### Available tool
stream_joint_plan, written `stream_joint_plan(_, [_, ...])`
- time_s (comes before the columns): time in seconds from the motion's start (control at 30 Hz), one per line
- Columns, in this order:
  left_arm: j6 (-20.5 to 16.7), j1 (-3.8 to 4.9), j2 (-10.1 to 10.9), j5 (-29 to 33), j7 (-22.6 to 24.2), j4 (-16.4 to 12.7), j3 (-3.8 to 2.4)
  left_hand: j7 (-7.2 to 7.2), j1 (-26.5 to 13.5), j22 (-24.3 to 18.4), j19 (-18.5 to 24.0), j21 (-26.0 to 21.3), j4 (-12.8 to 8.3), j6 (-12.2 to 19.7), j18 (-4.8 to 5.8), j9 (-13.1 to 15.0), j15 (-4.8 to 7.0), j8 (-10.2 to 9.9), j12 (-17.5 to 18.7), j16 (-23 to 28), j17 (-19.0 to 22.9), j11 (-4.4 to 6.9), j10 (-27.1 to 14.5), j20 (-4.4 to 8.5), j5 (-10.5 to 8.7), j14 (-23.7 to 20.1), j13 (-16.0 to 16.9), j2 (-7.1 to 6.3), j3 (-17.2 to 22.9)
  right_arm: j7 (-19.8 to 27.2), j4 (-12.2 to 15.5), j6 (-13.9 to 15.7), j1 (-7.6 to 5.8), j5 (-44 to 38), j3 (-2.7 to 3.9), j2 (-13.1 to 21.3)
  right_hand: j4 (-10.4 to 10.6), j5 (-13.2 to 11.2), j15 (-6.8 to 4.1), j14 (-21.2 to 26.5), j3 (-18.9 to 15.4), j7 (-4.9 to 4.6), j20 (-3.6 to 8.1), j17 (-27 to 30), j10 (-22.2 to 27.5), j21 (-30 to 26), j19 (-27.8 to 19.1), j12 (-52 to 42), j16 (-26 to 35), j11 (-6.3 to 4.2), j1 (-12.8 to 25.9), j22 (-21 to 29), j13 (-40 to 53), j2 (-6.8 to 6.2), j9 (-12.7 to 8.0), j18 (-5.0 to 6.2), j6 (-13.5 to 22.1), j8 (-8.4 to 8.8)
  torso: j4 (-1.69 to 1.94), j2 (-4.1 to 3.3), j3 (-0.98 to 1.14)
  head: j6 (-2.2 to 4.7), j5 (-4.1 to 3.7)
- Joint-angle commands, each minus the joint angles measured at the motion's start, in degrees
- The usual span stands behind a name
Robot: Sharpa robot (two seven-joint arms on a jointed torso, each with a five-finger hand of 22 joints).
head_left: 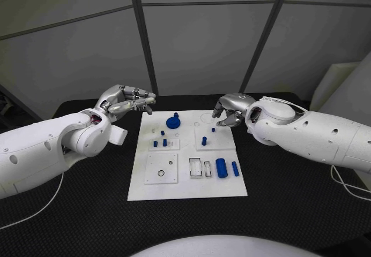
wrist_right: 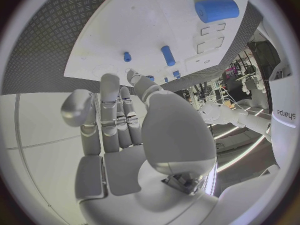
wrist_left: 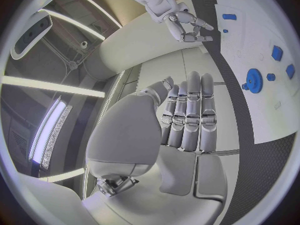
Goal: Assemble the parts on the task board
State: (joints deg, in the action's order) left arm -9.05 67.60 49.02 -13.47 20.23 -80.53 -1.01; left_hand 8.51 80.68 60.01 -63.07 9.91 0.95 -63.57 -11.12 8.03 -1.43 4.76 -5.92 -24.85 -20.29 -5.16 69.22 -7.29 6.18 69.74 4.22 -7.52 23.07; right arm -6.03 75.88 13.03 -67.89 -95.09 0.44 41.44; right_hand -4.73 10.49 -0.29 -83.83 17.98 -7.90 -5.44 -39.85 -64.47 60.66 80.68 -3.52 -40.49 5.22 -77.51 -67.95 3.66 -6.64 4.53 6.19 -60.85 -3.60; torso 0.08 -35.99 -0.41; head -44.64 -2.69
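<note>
Counting 1 blue gear (head_left: pixel 173 122), roughly 7 parts (head_left: pixel 221 167).

From my head the light is even and cool, coming from above, and the white task board (head_left: pixel 188 155) is the brightest area, in the centre of the frame. The black table (head_left: pixel 294 209) stays dark, with soft shadows under my arms. My wrist pictures are round and bend straight lines strongly near the rim. Long ceiling lamps glare at the left of my left wrist picture. My left hand (wrist_left: pixel 187 115) looks slightly soft.
</note>
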Motion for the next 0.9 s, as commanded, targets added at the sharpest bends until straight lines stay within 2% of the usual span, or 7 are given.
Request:
stream_joint_plan(0.03, [0.0,0.02,0.1,6.0,2.7,-0.6,-0.07,-0.08,-0.3,-0.1,-0.5,-0.2,0.0,0.4,0.74,0.1,-0.03,-0.3,0.2,0.3,0.1,-0.12,-0.1,-0.03,-0.25,0.4,-0.1,0.32,-0.3,0.3,-0.5,-1.3,0.18,-2.3,-0.01,-0.6,0.2,-0.3,0.43,-1.5,-0.2,-0.12,-0.08,-2.3,0.3,2.2,0.7,0.0,-2.9,0.02,-0.5,-1.8,0.1,0.03,-0.1,-0.92,0.5,-0.07,-0.13,-0.04,0.03,-0.11,0.34])
stream_joint_plan(0.23, [0.2,-0.01,0.2,6.8,2.9,-1.2,-0.08,0.05,-0.3,-0.6,-0.6,-0.5,-0.1,0.5,0.77,0.1,-0.11,-0.5,0.4,0.9,0.2,-0.19,-0.2,-0.06,-0.24,0.6,-0.2,0.26,-0.4,0.9,-1.2,-2.3,0.97,-2.3,-0.27,-1.4,0.3,0.1,0.52,-1.7,0.1,-0.43,-0.18,-6.2,0.0,6.3,1.4,0.0,-7.9,0.09,-0.9,-5.0,0.1,0.18,0.0,-1.52,0.4,-0.09,-0.07,-0.03,-0.02,-0.21,0.34])
stream_joint_plan(0.4, [0.1,-0.02,0.2,7.2,2.8,-1.6,-0.08,0.43,-0.3,-1.1,-0.7,-1.0,-0.2,0.8,0.80,0.0,-0.24,-0.7,0.5,1.7,0.3,-0.39,-0.4,-0.12,-0.23,0.7,-0.3,0.20,-0.6,1.1,-2.0,-3.0,1.60,-2.3,-0.46,-2.1,0.2,1.1,0.53,-1.8,0.7,-0.59,-0.25,-8.5,-0.2,8.6,1.9,-0.1,-10.8,0.16,-1.2,-6.9,0.1,0.34,0.0,-1.87,0.3,-0.11,-0.05,-0.02,0.06,-0.30,0.60])
stream_joint_plan(0.57, [0.2,-0.02,0.3,7.3,2.7,-1.8,-0.08,0.55,-0.3,-1.2,-0.8,-1.1,-0.3,1.0,0.82,0.0,-0.27,-0.7,0.5,1.9,0.3,-0.48,-0.5,-0.14,-0.22,0.8,-0.3,0.19,-0.6,1.2,-2.9,-3.1,1.96,-2.3,-0.51,-2.6,0.1,2.5,0.57,-1.6,1.5,-0.77,-0.34,-9.6,-0.6,9.8,2.0,-0.1,-12.4,0.20,-1.3,-7.8,0.1,0.45,0.0,-2.03,0.1,-0.12,-0.09,0.01,0.08,-0.35,0.73])
stream_joint_plan(0.83, [0.5,-0.02,0.5,7.4,2.4,-1.9,-0.09,0.61,-0.3,-1.3,-0.8,-1.2,-0.3,1.0,0.83,0.0,-0.31,-0.8,0.6,2.1,0.4,-0.53,-0.5,-0.17,-0.22,0.8,-0.3,0.22,-0.7,1.5,-4.0,-2.7,2.26,-2.3,-0.52,-3.7,0.2,3.0,0.62,-1.5,2.2,-0.82,-0.44,-10.8,-0.5,11.0,2.3,0.0,-14.0,0.24,-1.3,-8.8,0.0,0.63,0.0,-2.23,0.0,-0.10,-0.10,-0.06,0.13,-0.40,1.10])
stream_joint_plan(0.9, [0.6,-0.02,0.5,7.4,2.4,-1.9,-0.09,0.61,-0.3,-1.3,-0.8,-1.2,-0.3,1.0,0.83,0.0,-0.31,-0.8,0.6,2.1,0.4,-0.53,-0.5,-0.17,-0.22,0.8,-0.3,0.22,-0.7,1.6,-4.2,-2.6,2.31,-2.3,-0.52,-3.9,0.3,3.1,0.63,-1.6,2.3,-0.84,-0.46,-11.1,-0.4,11.3,2.4,0.0,-14.4,0.25,-1.2,-9.0,0.0,0.70,0.0,-2.27,0.0,-0.10,-0.10,-0.05,0.08,-0.47,1.10])
